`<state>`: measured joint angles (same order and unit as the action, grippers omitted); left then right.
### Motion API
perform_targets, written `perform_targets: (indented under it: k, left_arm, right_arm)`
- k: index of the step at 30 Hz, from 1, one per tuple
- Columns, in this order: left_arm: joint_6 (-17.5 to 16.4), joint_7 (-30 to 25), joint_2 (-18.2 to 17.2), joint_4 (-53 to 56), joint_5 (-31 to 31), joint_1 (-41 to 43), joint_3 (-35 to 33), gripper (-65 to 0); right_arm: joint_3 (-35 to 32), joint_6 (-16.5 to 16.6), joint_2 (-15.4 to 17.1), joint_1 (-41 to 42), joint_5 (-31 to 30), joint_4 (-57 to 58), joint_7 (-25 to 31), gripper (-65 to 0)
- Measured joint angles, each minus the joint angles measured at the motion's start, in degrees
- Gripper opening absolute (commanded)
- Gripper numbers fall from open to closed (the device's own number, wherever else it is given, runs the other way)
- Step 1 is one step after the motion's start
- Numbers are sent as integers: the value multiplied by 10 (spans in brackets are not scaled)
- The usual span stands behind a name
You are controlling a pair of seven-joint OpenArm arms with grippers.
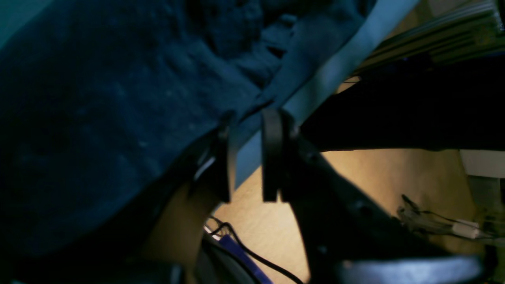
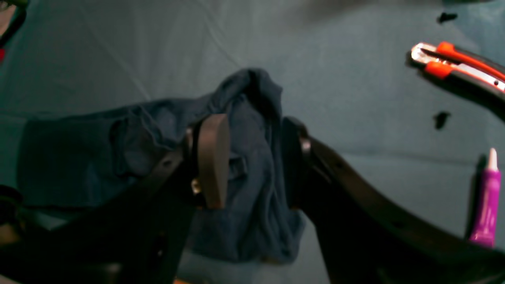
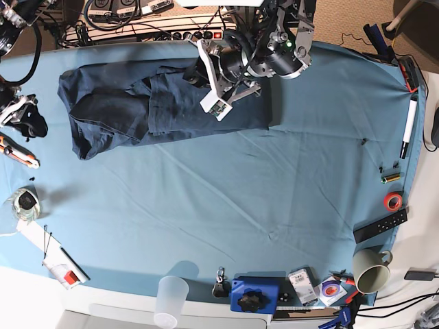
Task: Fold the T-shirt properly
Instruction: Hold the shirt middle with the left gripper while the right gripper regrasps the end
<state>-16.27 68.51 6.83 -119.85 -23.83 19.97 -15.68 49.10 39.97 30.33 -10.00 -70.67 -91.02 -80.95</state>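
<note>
The dark navy T-shirt (image 3: 158, 106) lies spread and partly folded along the far side of the sky-blue table cloth (image 3: 240, 205). My left gripper (image 3: 194, 74) hovers over the shirt's far edge. In the left wrist view its fingers (image 1: 250, 157) stand a little apart with only table cloth edge and floor in the gap, and the shirt (image 1: 98, 118) is to the left. My right gripper (image 3: 31, 123) is at the table's left side, just off the shirt's left end. In the right wrist view its fingers (image 2: 252, 157) are partly open, with a bunched shirt corner (image 2: 252, 130) seen beyond them.
An orange utility knife (image 2: 457, 65) and a purple tube (image 2: 487, 201) lie near the right gripper; the knife also shows in the base view (image 3: 17, 152). Along the near edge stand a plastic cup (image 3: 171, 298), a blue box (image 3: 254, 295) and a mug (image 3: 370, 271). A red tape roll (image 3: 392, 201) is at the right.
</note>
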Motion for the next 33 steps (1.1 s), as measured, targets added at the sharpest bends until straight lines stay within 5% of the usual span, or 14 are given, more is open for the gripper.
perform_targets:
  k: [8, 13, 22, 33]
  left_arm:
    - [0, 4, 1, 0, -8, 2, 0, -551]
    - [0, 0, 1, 0, -8, 2, 0, -551]
    - [0, 0, 1, 0, -8, 2, 0, -551]
    - [0, 0, 2, 0, -8, 2, 0, -551]
  right_arm:
    - [-7, -2, 69, 82, -97, 294, -1, -423]
    - [-71, 0, 116, 118, -124, 456, 4, -423]
    - [-238, 0, 112, 124, -133, 506, 6, -423]
    - [-243, 4, 74, 128, -134, 500, 21, -423]
